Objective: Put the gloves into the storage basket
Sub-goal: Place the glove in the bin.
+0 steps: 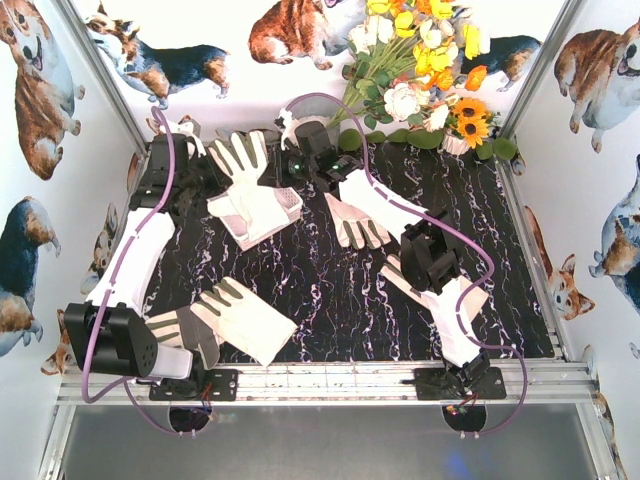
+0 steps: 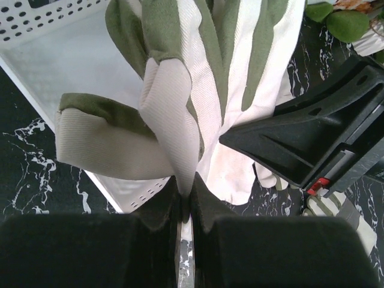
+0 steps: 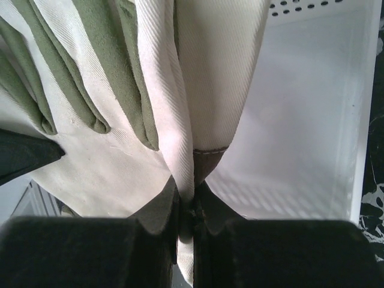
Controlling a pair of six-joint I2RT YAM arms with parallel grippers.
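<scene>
Item: one glove (image 2: 174, 102), cream with olive patches, held over the white storage basket (image 2: 66, 66). Left claw (image 2: 189, 198) and right claw (image 3: 192, 201) are each pinched tight on its fabric. Step, judged: placing. Next move calls for lowering, then releasing both. Other gloves (image 1: 245, 320) lie on the counter (image 1: 330, 300).

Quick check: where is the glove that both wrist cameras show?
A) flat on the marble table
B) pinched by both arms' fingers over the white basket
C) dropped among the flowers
B: the left gripper and right gripper each have fingers shut on the glove, with the storage basket beneath.
</scene>
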